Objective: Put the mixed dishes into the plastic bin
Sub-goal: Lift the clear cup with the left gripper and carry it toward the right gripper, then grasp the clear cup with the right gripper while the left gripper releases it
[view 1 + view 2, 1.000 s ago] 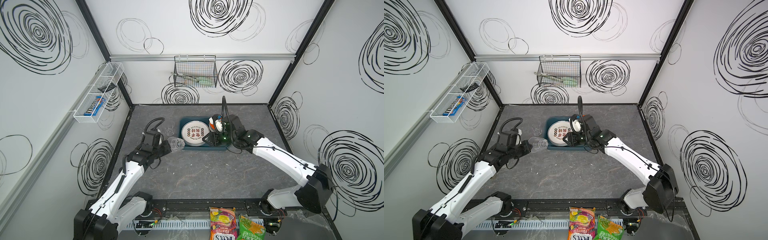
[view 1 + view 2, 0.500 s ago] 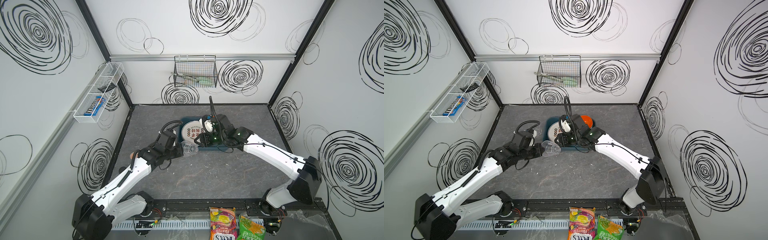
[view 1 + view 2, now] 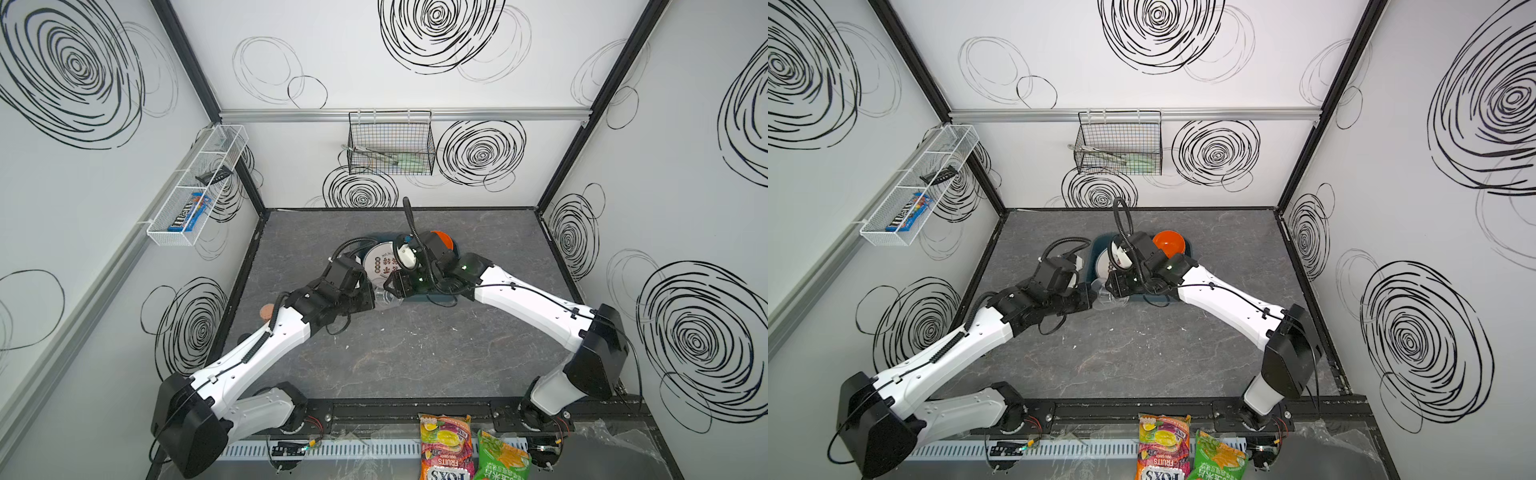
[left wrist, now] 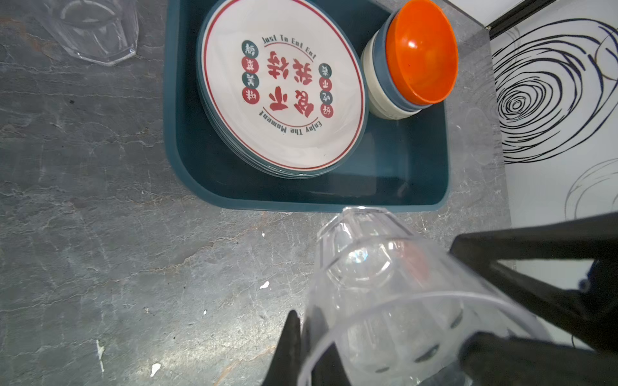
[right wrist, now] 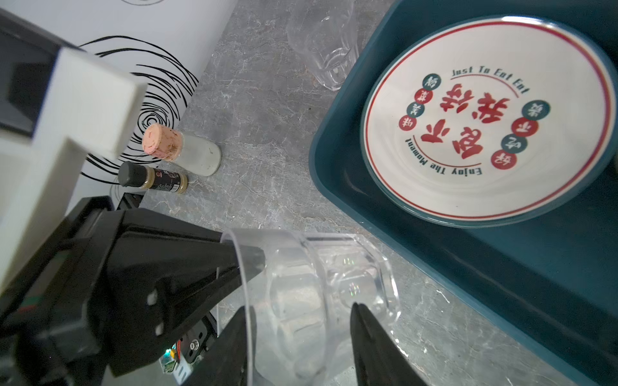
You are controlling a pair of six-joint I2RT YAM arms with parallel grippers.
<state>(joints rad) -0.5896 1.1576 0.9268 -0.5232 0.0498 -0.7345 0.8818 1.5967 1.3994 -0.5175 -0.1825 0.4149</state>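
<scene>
Grey marbled tabletop [image 3: 415,353] between swirl-marked white walls. Both top views: left gripper [image 3: 372,300] and right gripper [image 3: 391,292] tip to tip at the near left corner of the plastic bin [image 3: 432,296], unlike a second ago, the left then well out beside the bin, the right then over it. Between them a clear tumbler [image 3: 385,300], held sideways just outside the bin's near wall. Left wrist view: clamped tight on the tumbler's rim, one finger outside, one inside; beyond, plate [image 4: 284,87] and stacked bowls [image 4: 411,67] inside the bin, second tumbler [image 4: 97,30] on the table beside it. Right wrist view: partly open, fingers [image 5: 368,334] apart with the tumbler crosswise between their tips; touching or not, cannot tell.
</scene>
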